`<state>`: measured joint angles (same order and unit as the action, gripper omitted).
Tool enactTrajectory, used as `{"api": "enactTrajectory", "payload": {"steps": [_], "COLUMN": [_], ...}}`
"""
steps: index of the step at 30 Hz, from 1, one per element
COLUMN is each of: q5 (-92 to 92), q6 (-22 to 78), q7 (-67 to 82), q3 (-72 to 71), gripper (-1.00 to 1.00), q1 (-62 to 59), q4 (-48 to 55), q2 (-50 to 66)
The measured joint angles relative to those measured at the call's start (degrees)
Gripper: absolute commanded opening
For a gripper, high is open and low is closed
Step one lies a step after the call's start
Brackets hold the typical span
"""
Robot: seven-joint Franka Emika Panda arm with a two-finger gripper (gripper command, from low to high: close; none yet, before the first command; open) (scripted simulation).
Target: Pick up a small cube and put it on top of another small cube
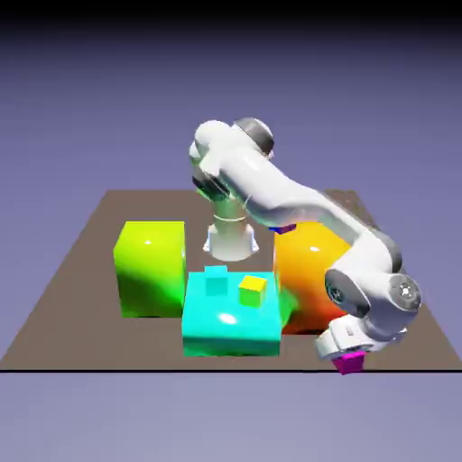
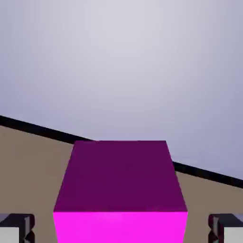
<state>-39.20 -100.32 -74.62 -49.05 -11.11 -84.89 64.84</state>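
The small cube (image 1: pixel 351 363), plain magenta, sits on the brown table (image 1: pixel 81 298) close to its front edge, at the exterior view's right. My gripper (image 1: pixel 347 355) is down over it, its hand low above the table. In the hand view the small cube (image 2: pixel 121 190) fills the lower middle between my two fingertips (image 2: pixel 16 228), which stand at the picture's bottom corners. A strip of table shows on each side between cube and finger. My gripper (image 2: pixel 121 232) straddles the cube, open, not touching it.
A big cyan block (image 1: pixel 232 320) carries a small cyan cube (image 1: pixel 217 282) and a small yellow cube (image 1: pixel 253 289). A big green block (image 1: pixel 151 268) stands to its left and a big orange block (image 1: pixel 311 271) to its right. A small dark blue cube (image 1: pixel 276 229) peeks out behind the arm.
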Motion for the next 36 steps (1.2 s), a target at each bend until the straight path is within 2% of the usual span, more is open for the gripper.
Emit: {"api": "enactTrajectory", "payload": {"steps": [3,6,24,36], "q5": [2.77,-3.13,-13.23,14.38], "q6": [7.26,0.26,-20.0,-2.27], "q7": [1.63,1.05,7.67,24.02], "q3": [-2.33,-3.35,1.72,18.79], "gripper": [-1.0,-1.0,-1.0,-1.0], "q1": [1.22,4.68,20.7,22.6], "q4": [5.6,-0.15,-31.22,-42.74], "q2": [-3.13,-8.65,-46.02,-70.67]}}
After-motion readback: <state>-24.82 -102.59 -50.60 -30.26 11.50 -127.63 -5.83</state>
